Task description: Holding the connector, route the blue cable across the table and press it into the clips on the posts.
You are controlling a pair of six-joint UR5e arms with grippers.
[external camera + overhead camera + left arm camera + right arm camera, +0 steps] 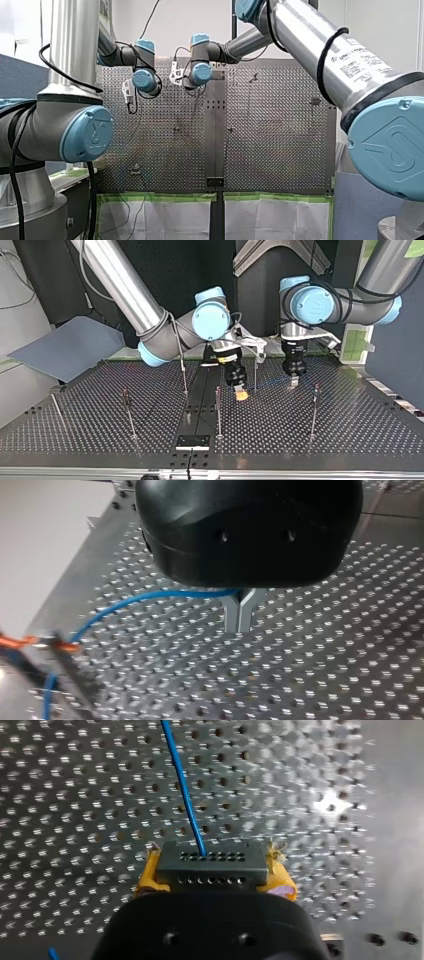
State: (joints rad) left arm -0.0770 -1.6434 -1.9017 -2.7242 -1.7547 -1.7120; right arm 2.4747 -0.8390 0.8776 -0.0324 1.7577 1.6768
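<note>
while my right gripper [241, 394] clamps the connector [210, 867] and my left gripper [239, 616] pinches the blue cable [150, 596], routing looks barely begun; next: seat it in the nearest post [218, 410] clip.

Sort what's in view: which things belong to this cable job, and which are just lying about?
Job: blue cable; connector in my right gripper; my left gripper, closed on the cable; posts.
Lying about: grey sheet beside the table; black plate at the table's edge.
</note>
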